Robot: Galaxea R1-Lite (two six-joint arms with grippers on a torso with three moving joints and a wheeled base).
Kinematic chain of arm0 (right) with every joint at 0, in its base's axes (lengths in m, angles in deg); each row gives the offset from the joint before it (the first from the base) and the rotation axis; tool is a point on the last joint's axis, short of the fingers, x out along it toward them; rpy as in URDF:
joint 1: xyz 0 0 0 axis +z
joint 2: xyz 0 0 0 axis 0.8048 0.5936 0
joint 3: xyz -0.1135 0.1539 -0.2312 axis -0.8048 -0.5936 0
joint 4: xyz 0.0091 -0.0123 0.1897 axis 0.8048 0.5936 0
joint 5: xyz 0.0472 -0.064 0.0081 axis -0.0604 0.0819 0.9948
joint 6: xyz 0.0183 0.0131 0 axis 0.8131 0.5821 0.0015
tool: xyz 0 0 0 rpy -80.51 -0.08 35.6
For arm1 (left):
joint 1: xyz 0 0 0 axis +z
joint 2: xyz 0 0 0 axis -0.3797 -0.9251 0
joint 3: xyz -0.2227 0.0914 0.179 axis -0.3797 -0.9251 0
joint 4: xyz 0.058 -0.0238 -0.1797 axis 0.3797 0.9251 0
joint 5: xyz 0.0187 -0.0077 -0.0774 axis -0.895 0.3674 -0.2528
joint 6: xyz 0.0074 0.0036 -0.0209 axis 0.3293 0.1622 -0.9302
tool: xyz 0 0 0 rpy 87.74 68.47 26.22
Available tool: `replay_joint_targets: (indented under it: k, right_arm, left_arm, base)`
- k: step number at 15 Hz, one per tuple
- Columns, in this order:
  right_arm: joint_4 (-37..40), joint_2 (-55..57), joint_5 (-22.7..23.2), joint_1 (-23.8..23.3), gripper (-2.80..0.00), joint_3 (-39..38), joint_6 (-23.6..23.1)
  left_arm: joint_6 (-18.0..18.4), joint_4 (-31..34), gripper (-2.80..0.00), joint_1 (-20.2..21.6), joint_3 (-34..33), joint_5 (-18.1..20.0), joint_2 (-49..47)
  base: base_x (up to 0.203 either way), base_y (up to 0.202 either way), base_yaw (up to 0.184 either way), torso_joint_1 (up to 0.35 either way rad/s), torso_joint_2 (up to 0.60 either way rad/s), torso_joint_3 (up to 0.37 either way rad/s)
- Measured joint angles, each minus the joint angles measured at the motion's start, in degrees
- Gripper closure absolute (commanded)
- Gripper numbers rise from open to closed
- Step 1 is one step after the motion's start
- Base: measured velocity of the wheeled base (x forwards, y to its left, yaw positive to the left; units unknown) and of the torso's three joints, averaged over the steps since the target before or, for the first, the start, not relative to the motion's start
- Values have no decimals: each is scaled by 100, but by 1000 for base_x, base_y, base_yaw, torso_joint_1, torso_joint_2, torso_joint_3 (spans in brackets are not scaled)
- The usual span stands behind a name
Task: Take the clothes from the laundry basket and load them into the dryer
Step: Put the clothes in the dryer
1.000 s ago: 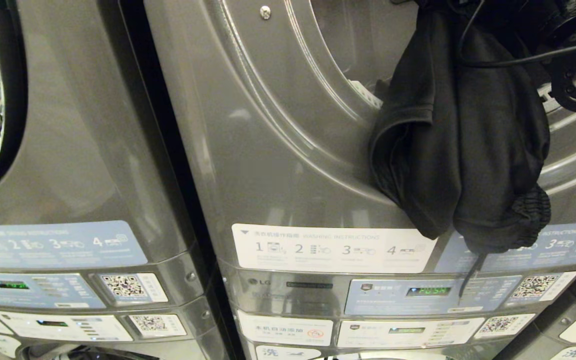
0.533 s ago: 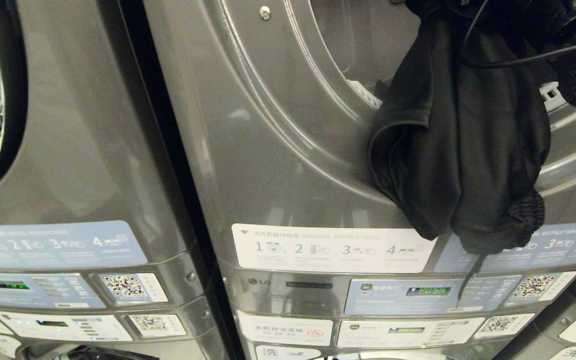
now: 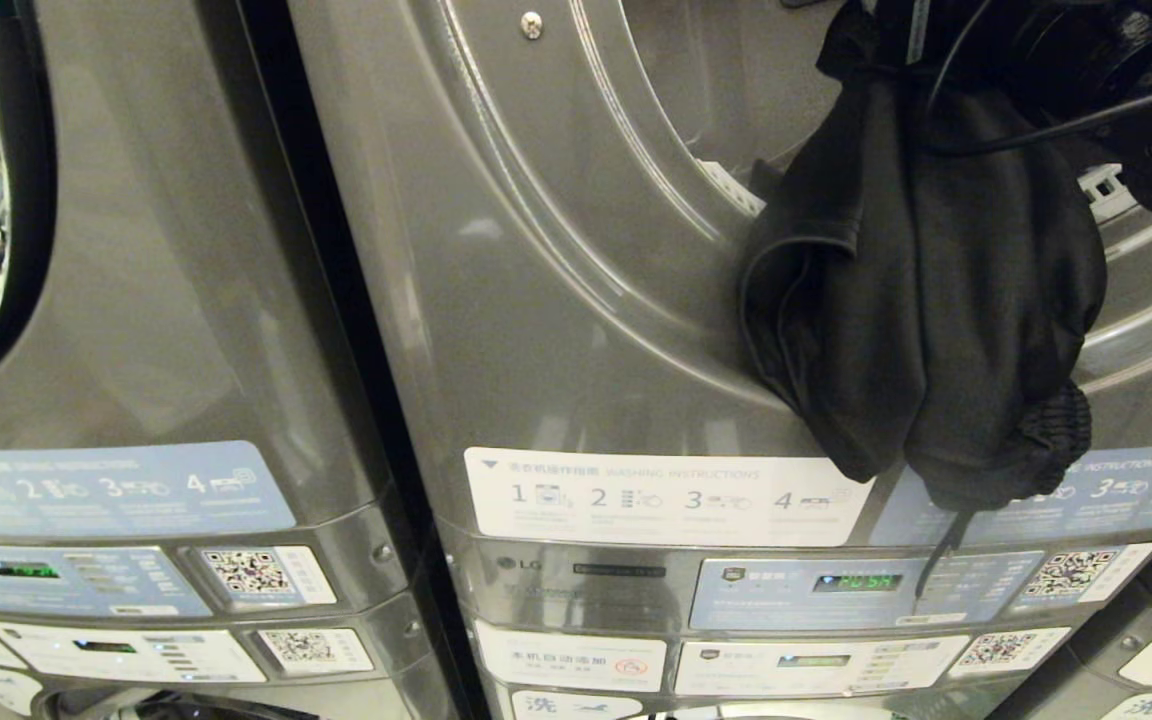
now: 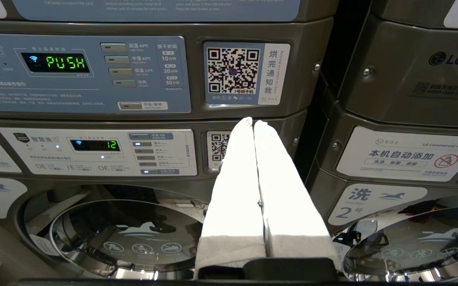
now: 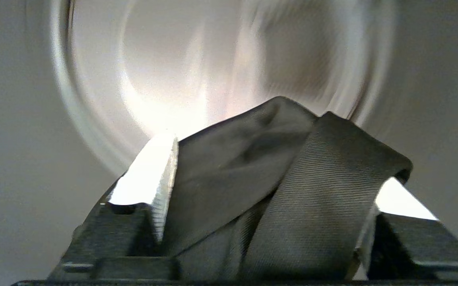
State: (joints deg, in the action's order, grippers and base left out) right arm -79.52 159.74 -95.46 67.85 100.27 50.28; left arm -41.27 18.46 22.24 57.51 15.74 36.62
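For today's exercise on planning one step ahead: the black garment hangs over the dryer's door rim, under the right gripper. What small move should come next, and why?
Probably push the right gripper deeper into the dryer drum. Its fingers stand apart with the black garment lying between them, and most of the cloth hangs outside over the door rim.

Left gripper (image 4: 254, 124) closed, its two white fingers (image 4: 237, 186) pressed together and empty, pointing at stacked laundry machines. Green "PUSH" glowing on the dryer panel (image 4: 82, 73), beside a QR code sticker (image 4: 233, 70). Below, a washer panel (image 4: 98, 152) reading 12, above a round glass door (image 4: 121, 234). Alongside, an LG commercial washer (image 4: 408, 103).
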Motion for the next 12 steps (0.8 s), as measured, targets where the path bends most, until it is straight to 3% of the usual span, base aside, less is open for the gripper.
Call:
replay_joint_targets:
  k: [3,12]
  right_arm:
    - [1156,-144,-9,-7,-280,17,824]
    - [2345,-368,2,119,-280,11,2506]
  left_arm:
    - [0,1,0,0,0,0,0]
    - [7,0,0,0,0,-1,0]
  base:
    - [0,0,0,0,0,0]
    - [0,0,0,0,0,0]
